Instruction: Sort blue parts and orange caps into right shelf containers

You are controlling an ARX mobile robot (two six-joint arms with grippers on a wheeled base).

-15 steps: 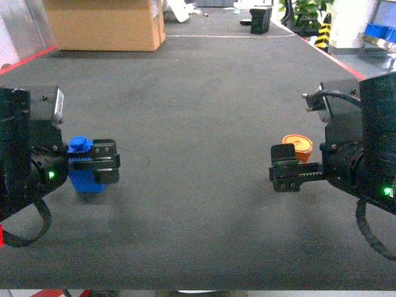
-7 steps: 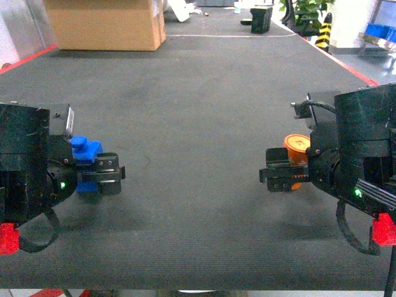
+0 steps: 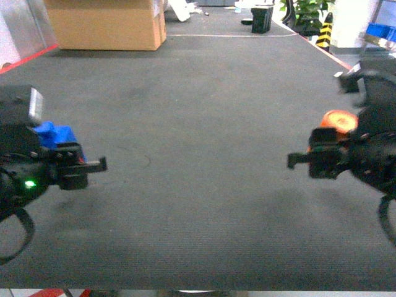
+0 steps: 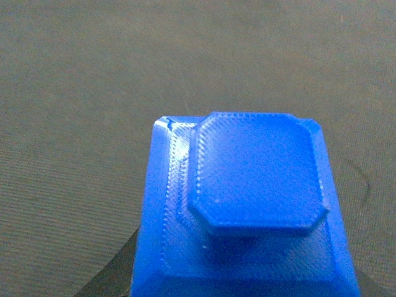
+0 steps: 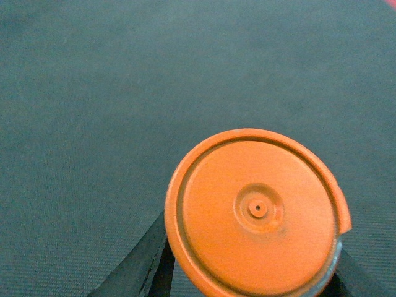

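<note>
while both arms are raised over the dark tabletop [image 3: 198,124], a blue part [image 3: 54,134] is clamped in the left end effector [image 3: 80,166] at nine o'clock, and an orange cap [image 3: 338,119] is gripped by the right end effector [image 3: 309,162] at three o'clock.

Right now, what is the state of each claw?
Left claw: shut on the blue part.
Right claw: shut on the orange cap.

A warehouse or workshop: dark ribbed floor mat [image 3: 204,111] edged with red tape, large brown cardboard box [image 3: 105,25], yellow-black striped hazard post [image 3: 323,32].
</note>
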